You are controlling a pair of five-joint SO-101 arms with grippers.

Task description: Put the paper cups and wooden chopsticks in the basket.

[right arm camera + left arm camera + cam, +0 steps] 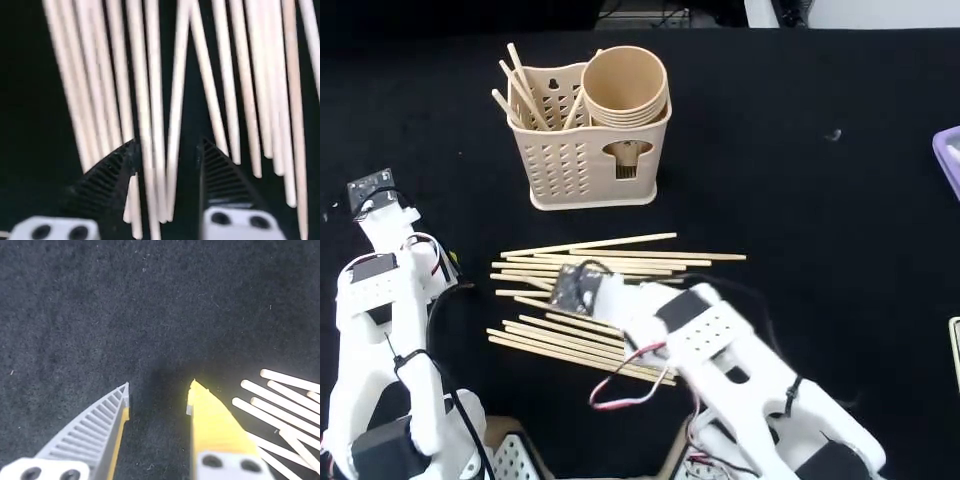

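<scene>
Standing in one basket [585, 165]: one cup stack [625, 85], roughly five chopsticks [520, 95].

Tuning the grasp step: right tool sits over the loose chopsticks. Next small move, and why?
Probably close the right tool on the pale wooden chopsticks: its jaws stand open with two or three sticks running between them, so a grasp looks lined up. Whether it is low enough is hard to tell.

For the left arm [370, 340]: reached forward and low along the left side, with left tool [157, 387] spread open, tips pointing down. For the right arm [720, 350]: stretched forward and low, with right tool [167, 147] spread open too, tips down.
</scene>
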